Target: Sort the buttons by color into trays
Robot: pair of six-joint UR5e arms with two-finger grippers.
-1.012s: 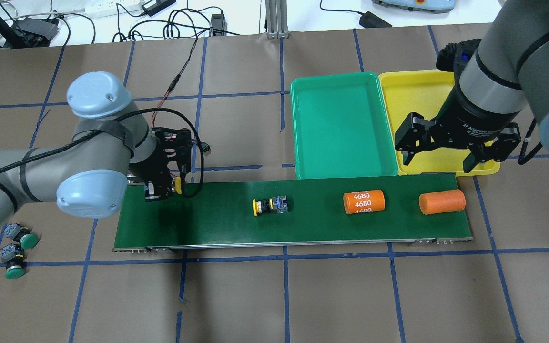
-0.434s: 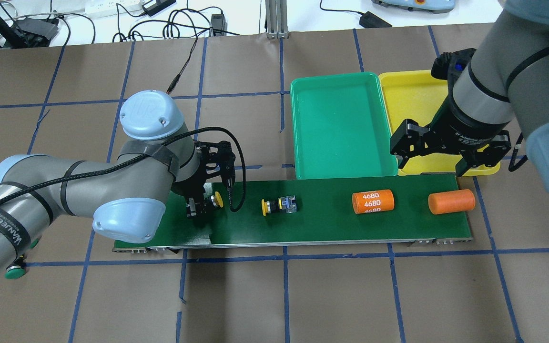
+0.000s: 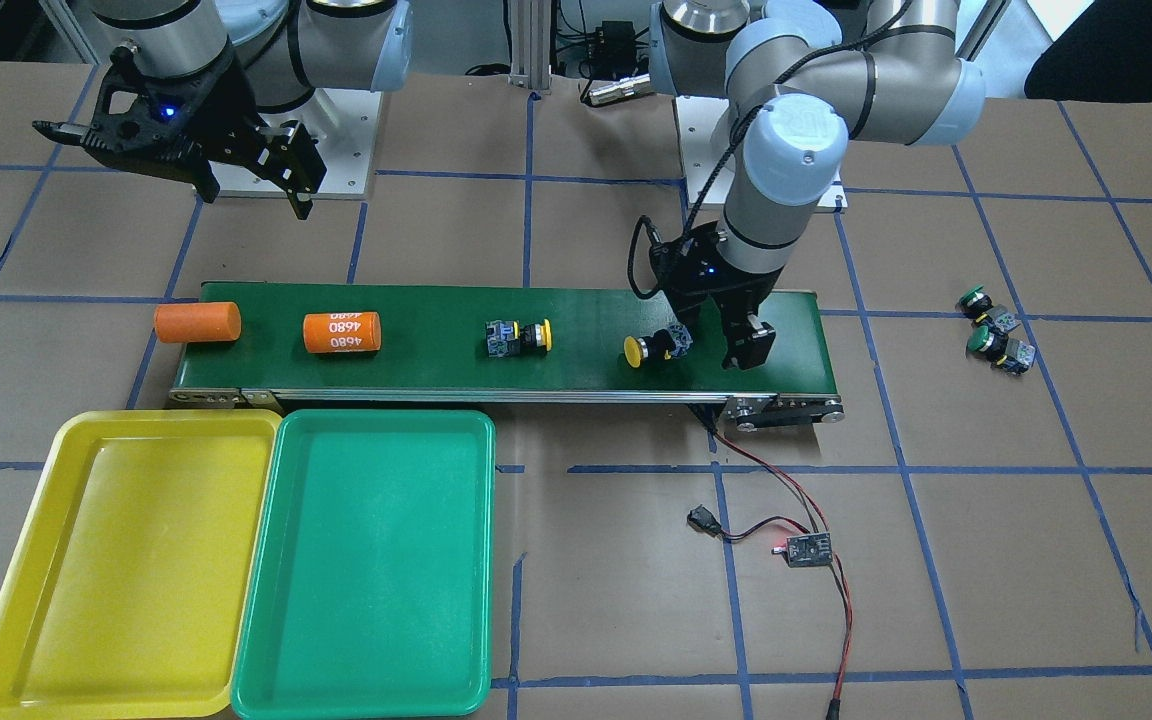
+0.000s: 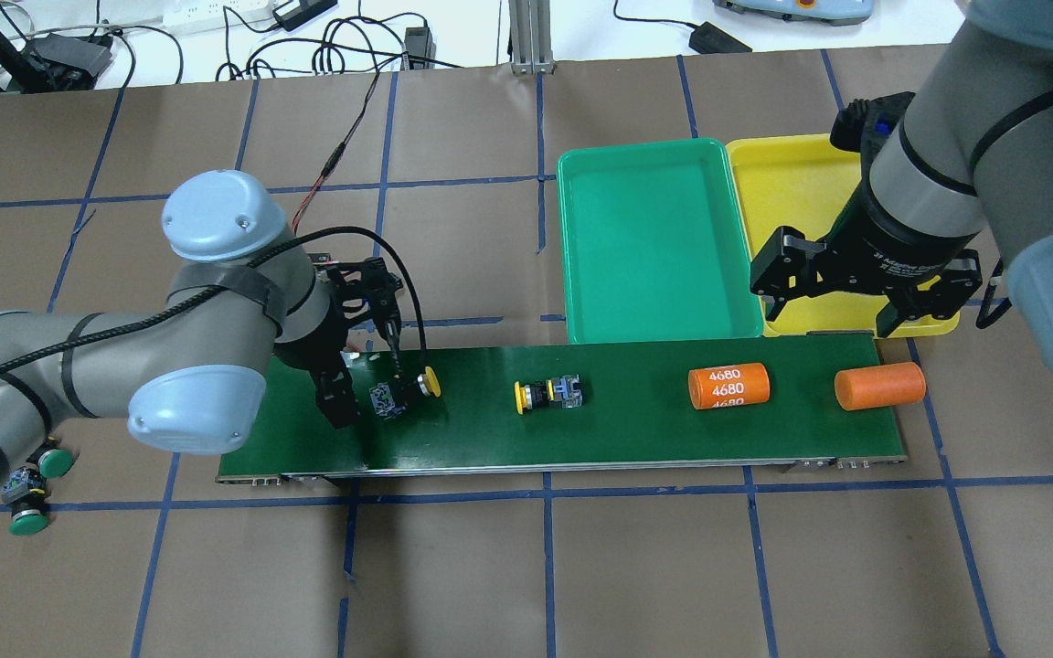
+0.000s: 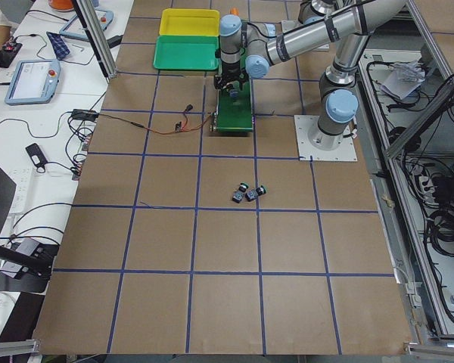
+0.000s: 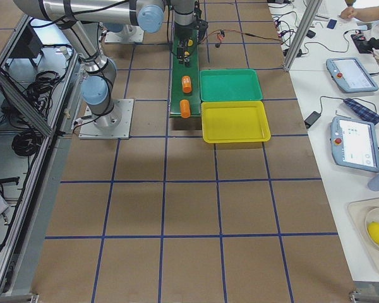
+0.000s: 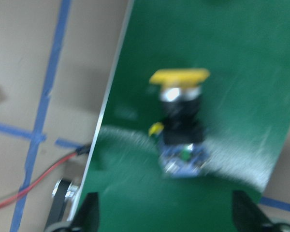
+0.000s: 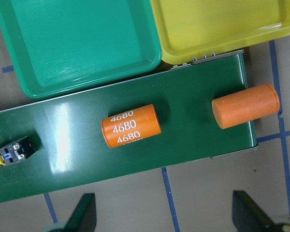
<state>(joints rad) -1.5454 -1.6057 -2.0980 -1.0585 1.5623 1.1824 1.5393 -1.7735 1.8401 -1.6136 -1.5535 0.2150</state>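
Yellow button (image 4: 401,395) lies lengthwise on belt (image 4: 636,429) beside left gripper's (image 4: 369,373) spread jaws, ungripped; right gripper (image 4: 828,315), also spread, well apart.

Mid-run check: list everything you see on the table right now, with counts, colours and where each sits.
yellow buttons: two, yellow caps on dark bodies, lying on the belt, one near its left end, one mid-belt
green buttons: two, green caps, on the table off the belt's left end
orange cylinders: two, one marked 4680, one plain, on the belt's right part
green tray: one, holds nothing, behind the belt
yellow tray: one, holds nothing, beside the green tray
belt: one, dark green
circuit board: one, red and black wires
left gripper: open, by the left-end button
right gripper: open, holding nothing
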